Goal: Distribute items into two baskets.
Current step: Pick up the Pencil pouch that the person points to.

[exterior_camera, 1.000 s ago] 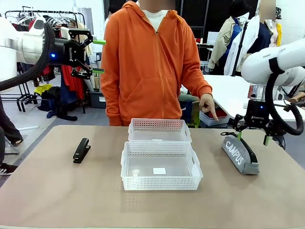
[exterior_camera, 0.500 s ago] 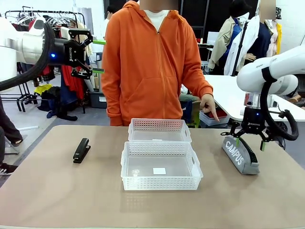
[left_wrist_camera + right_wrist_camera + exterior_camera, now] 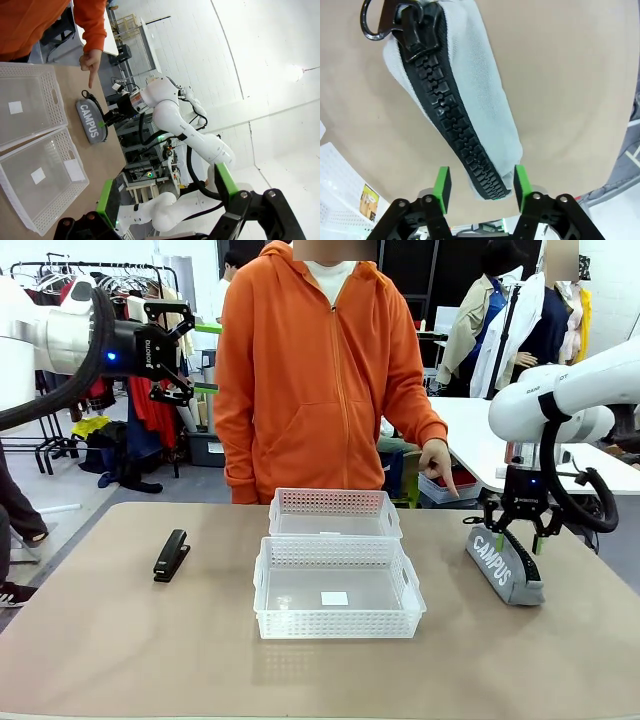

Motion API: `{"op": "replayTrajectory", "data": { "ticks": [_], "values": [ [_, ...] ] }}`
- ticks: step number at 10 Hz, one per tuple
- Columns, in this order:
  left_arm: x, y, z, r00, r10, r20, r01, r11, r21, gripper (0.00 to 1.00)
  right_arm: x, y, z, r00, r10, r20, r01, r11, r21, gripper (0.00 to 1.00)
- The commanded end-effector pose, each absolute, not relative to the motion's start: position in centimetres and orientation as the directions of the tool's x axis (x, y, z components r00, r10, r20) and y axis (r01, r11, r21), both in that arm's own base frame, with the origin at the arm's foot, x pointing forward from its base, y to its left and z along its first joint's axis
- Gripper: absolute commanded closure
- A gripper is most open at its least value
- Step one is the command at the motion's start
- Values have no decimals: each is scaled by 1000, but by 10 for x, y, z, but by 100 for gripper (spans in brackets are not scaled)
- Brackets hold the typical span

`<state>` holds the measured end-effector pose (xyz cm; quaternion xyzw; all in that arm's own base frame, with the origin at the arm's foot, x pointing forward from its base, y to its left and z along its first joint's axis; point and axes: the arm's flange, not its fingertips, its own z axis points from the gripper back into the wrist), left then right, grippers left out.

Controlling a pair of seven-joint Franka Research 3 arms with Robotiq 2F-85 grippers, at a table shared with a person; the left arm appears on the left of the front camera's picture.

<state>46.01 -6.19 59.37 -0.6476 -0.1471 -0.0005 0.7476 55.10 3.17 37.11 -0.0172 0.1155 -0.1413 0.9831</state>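
Note:
The grey CAMPUS pouch (image 3: 505, 565) lies on the table at the right, its black zip (image 3: 451, 118) facing up. My right gripper (image 3: 515, 538) hangs open just above it, and one end of the pouch sits between the green pads (image 3: 442, 183). Over at the left lies the black stapler (image 3: 171, 555). In the middle stand two white lattice baskets, the larger one (image 3: 338, 623) nearer me and the smaller one (image 3: 335, 502) behind it. High at the far left my left gripper (image 3: 205, 358) is open and holds nothing. The left wrist view takes in the pouch (image 3: 90, 125) and both baskets (image 3: 57, 102).
A person in an orange hoodie stands at the far edge, one hand (image 3: 437, 462) pointing down toward the table near the pouch. A basket corner (image 3: 335, 200) shows beside my right gripper. Bare tabletop (image 3: 150, 650) lies in front of the baskets.
My right gripper has shifted left and settled lower over the pouch. The left arm, the stapler and the baskets stay where they were.

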Motion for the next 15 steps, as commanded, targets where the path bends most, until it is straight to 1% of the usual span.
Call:
{"op": "replayTrajectory", "data": {
  "ticks": [1, 7, 10, 12, 13, 15],
  "values": [
    [459, -62, 595, 956, 191, 225, 195, 163, -967, 0, 552, 29, 373, 950, -238, -203, 233, 971, -50, 100],
    [459, -62, 595, 956, 191, 225, 195, 163, -967, 0, 552, 31, 370, 953, -230, -198, 225, 973, -46, 100],
    [459, -62, 595, 956, 191, 225, 195, 163, -967, 0, 545, 36, 392, 957, -208, -205, 214, 977, 11, 100],
    [459, -62, 595, 956, 191, 225, 195, 163, -967, 0, 533, 46, 432, 964, -167, -206, 185, 980, 70, 100],
    [459, -62, 595, 956, 191, 225, 195, 163, -967, 0, 527, 50, 454, 962, -162, -220, 184, 980, 83, 100],
    [459, -62, 595, 956, 191, 225, 195, 163, -967, 0, 512, 60, 508, 974, -129, -184, 146, 986, 82, 100]
  ]
}}
